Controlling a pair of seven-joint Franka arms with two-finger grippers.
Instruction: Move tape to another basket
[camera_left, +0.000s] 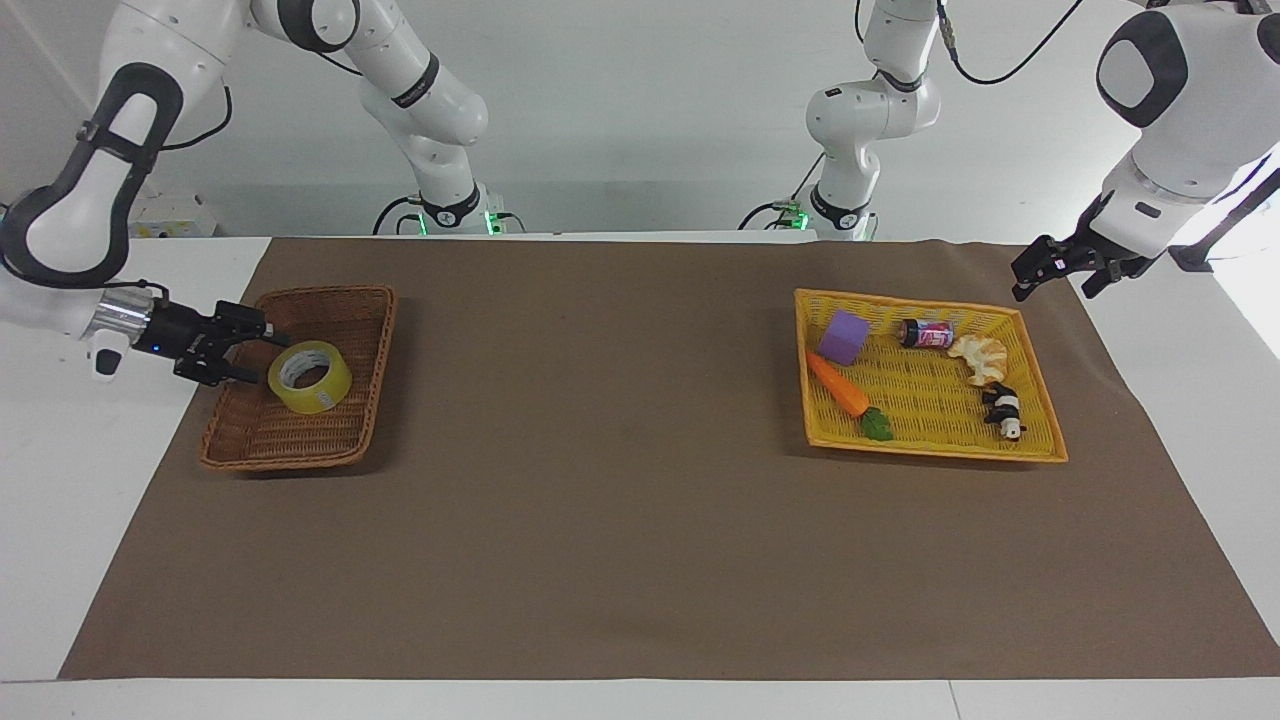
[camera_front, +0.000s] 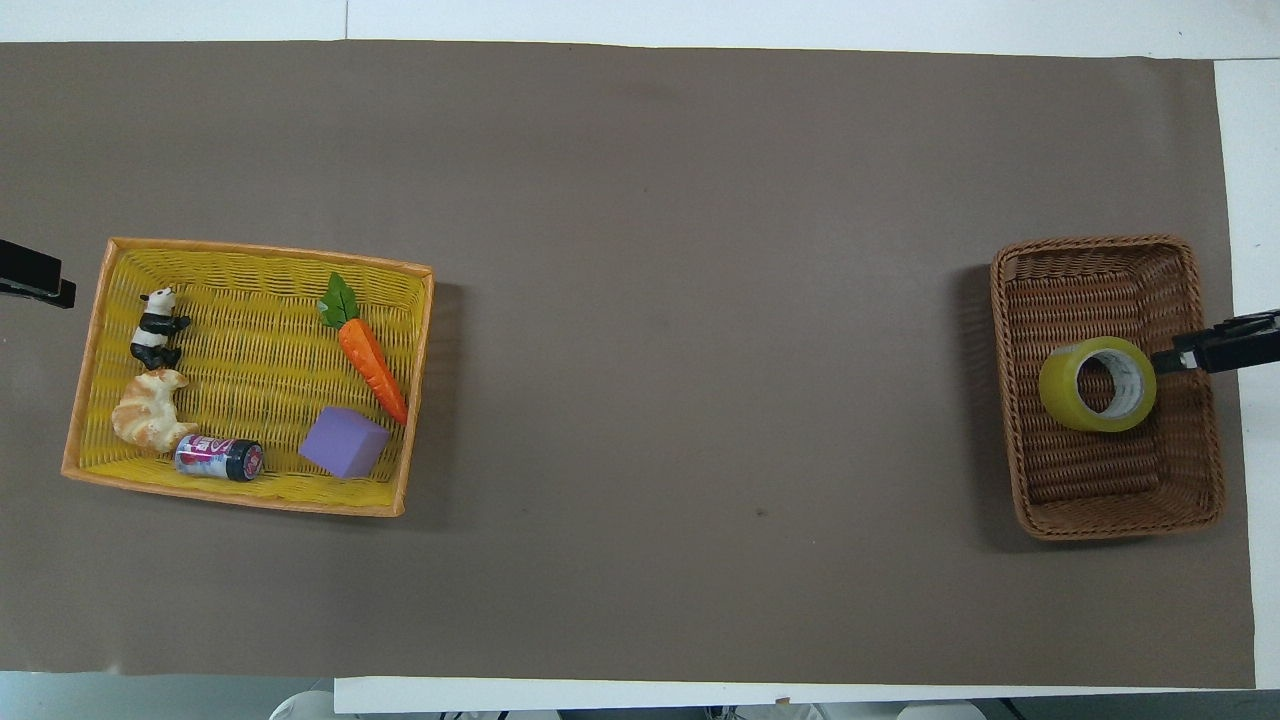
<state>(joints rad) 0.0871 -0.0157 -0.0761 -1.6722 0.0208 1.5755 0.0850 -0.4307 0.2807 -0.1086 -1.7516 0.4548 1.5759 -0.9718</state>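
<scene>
The yellow tape (camera_left: 310, 377) (camera_front: 1098, 384) rests tilted inside the brown wicker basket (camera_left: 300, 462) (camera_front: 1100, 245) at the right arm's end of the table. Its pale core faces up toward my right gripper (camera_left: 262, 352) (camera_front: 1165, 360). That gripper is open at the basket's outer side, just beside the roll and holding nothing. My left gripper (camera_left: 1058, 272) (camera_front: 35, 280) hangs open and empty over the mat's edge, beside the yellow tray at the left arm's end, where the arm waits.
The flat yellow woven tray (camera_left: 930, 452) (camera_front: 250, 500) holds a carrot (camera_front: 368, 350), a purple cube (camera_front: 345, 441), a small can (camera_front: 218, 457), a croissant (camera_front: 150, 420) and a panda figure (camera_front: 155, 326). A brown mat (camera_left: 600, 500) covers the table between the two baskets.
</scene>
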